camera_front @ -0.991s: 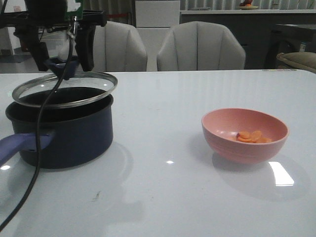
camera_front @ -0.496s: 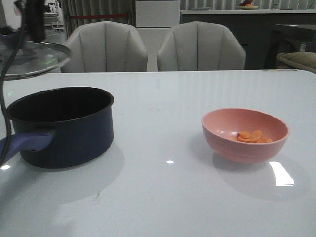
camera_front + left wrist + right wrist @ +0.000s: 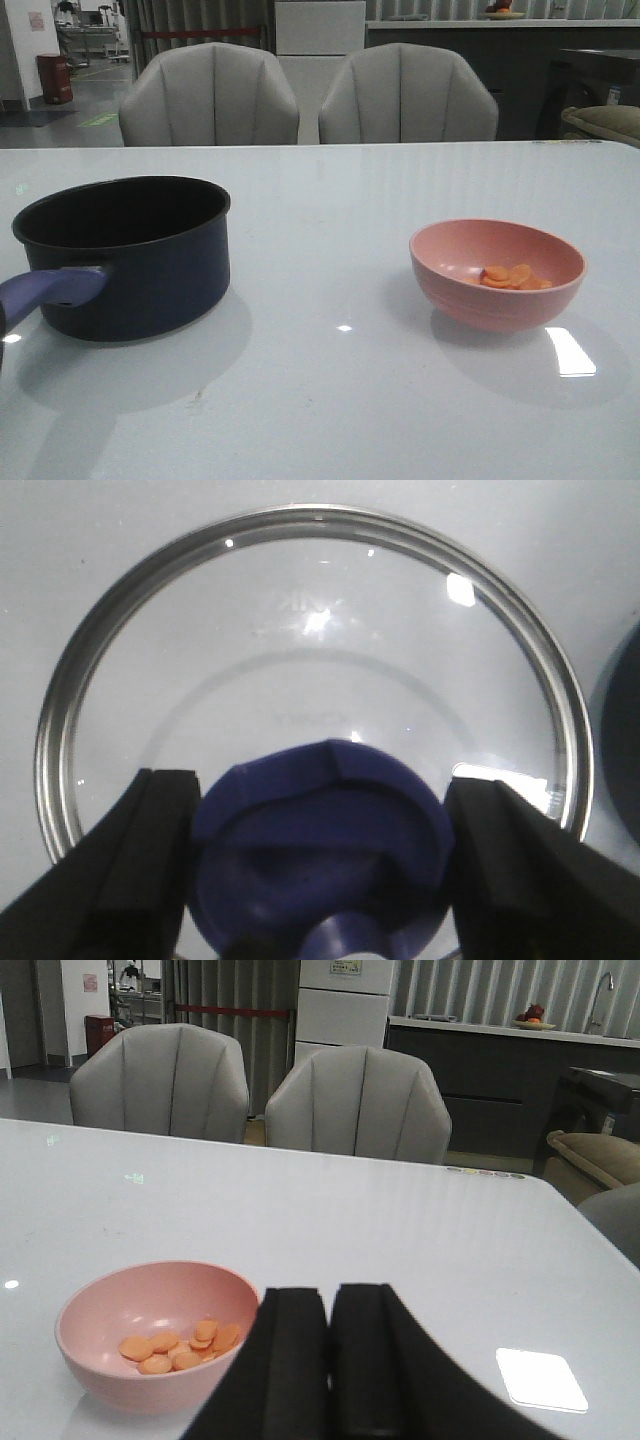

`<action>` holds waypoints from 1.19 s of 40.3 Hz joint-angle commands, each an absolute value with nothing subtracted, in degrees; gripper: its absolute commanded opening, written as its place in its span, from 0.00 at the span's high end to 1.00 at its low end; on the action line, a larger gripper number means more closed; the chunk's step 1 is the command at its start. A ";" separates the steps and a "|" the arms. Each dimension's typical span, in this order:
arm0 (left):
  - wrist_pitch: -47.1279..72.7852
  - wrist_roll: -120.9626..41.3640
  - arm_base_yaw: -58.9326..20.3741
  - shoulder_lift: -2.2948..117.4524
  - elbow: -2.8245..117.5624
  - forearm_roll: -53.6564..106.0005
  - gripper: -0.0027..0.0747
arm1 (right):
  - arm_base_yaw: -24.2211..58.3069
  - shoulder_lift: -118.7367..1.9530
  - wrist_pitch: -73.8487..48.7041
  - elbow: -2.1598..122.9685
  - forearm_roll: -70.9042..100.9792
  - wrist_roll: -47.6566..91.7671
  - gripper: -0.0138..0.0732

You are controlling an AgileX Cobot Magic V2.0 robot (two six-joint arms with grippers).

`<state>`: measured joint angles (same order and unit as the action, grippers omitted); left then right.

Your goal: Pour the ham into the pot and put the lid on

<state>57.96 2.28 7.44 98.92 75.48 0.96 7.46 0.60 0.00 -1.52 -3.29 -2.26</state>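
Note:
The dark blue pot [image 3: 125,255] stands uncovered at the table's left, its purple handle [image 3: 50,290] pointing toward me. The ham [image 3: 512,277] lies as a small heap of orange slices inside a pink bowl [image 3: 497,300] at the right. Neither arm shows in the front view. In the left wrist view my left gripper [image 3: 320,855] is shut on the blue knob [image 3: 320,830] of the clear glass lid [image 3: 310,650], which hangs over the white table beside the pot's edge [image 3: 625,740]. My right gripper [image 3: 330,1360] is shut and empty, just right of the bowl [image 3: 90,1360] with the ham [image 3: 180,1345].
Two grey chairs [image 3: 210,95] [image 3: 405,95] stand behind the table's far edge. A dark counter [image 3: 480,1080] and a cushioned seat [image 3: 600,1155] lie beyond the table at the right.
The left arm carried the lid to the left, off the pot and out of the front view. The pot now stands uncovered. Bowl and ham have not moved.

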 commanded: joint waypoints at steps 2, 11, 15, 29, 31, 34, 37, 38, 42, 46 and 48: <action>49.54 1.97 8.74 96.19 71.80 2.03 0.64 | 7.12 1.78 5.14 -1.23 -3.84 -1.85 0.68; 43.69 1.97 8.87 97.76 66.35 1.89 0.64 | 7.12 1.78 5.14 -1.23 -3.84 -1.85 0.68; 43.95 1.97 8.87 99.36 66.10 1.89 0.64 | 7.12 1.78 5.14 -1.23 -3.84 -1.85 0.68; 45.30 2.09 8.87 101.24 66.00 1.81 0.24 | 7.12 1.78 5.14 -1.23 -3.84 -1.85 0.68; 45.54 2.09 8.87 101.24 66.11 1.64 0.22 | 7.12 1.78 5.14 -1.23 -3.84 -1.85 0.68; 46.59 2.09 8.87 101.24 66.75 1.46 0.23 | 7.12 1.78 5.14 -1.23 -3.84 -1.85 0.68; 47.92 2.09 8.87 101.11 68.10 1.46 0.24 | 7.12 1.78 5.14 -1.23 -3.84 -1.85 0.68; 48.21 1.97 8.87 100.96 68.64 1.46 0.24 | 7.12 1.78 5.14 -1.23 -3.84 -1.85 0.68; 48.02 1.97 8.87 98.64 69.53 1.46 0.24 | 7.12 1.78 5.14 -1.23 -3.84 -1.85 0.68; 47.62 1.97 8.87 94.95 69.53 1.46 0.24 | 7.12 1.78 5.14 -1.23 -3.84 -1.85 0.68; 47.62 1.97 8.76 93.12 69.42 1.58 0.24 | 7.12 1.78 5.14 -1.23 -3.84 -1.85 0.68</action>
<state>48.36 1.94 8.71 98.53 67.69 1.47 7.46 0.60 0.00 -1.52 -3.29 -2.26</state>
